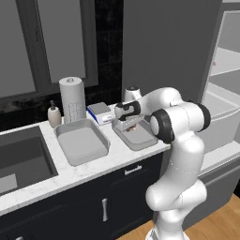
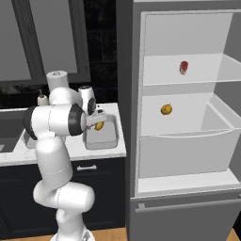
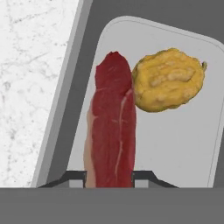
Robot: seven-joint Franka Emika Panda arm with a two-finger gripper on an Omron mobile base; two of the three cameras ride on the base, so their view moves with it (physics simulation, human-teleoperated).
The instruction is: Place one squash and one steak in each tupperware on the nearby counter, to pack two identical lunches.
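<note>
The flat red steak (image 3: 111, 127) is seen clamped between the dark claw fingertips (image 3: 144, 177), low inside the right shallow grey tupperware (image 3: 175, 144), touching a lumpy yellow-orange squash (image 3: 168, 79); the left tupperware (image 1: 82, 140) sits beside it on the white marble counter (image 1: 70, 173)

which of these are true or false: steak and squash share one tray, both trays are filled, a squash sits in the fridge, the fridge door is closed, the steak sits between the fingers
1. A steak and a squash lie in the same tupperware. True.
2. Both trays hold food. False: the tupperware next to the sink is empty.
3. A squash sits on a fridge shelf. True.
4. The fridge is closed. False: it stands open, with a second steak on the upper shelf.
5. The steak's near end lies between the fingers. True.
</note>
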